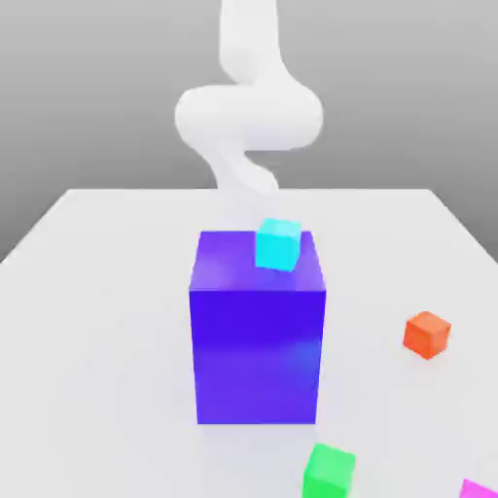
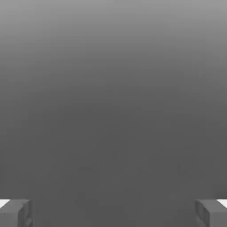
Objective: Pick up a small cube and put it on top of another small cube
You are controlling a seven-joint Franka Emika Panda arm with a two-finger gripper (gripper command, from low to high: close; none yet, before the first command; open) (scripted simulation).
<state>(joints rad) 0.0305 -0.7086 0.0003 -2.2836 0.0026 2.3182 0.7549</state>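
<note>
— Cyan cube [image 1: 278, 243], where is it?
— On top of the tall blue block [image 1: 258, 331], toward the top's far edge on the exterior view's right. The white arm [image 1: 248, 112] rises behind it.
— And the gripper [image 2: 113, 213]?
— Fingers [image 2: 15, 213] spread wide apart, nothing between them, only plain grey beyond; no cube near them in the hand view.
— Other cubes?
— Orange cube [image 1: 427, 334], green cube [image 1: 328, 472] and a magenta cube [image 1: 479, 489] lie apart on the white table [image 1: 97, 292], the last two nearer the camera than the block.
</note>
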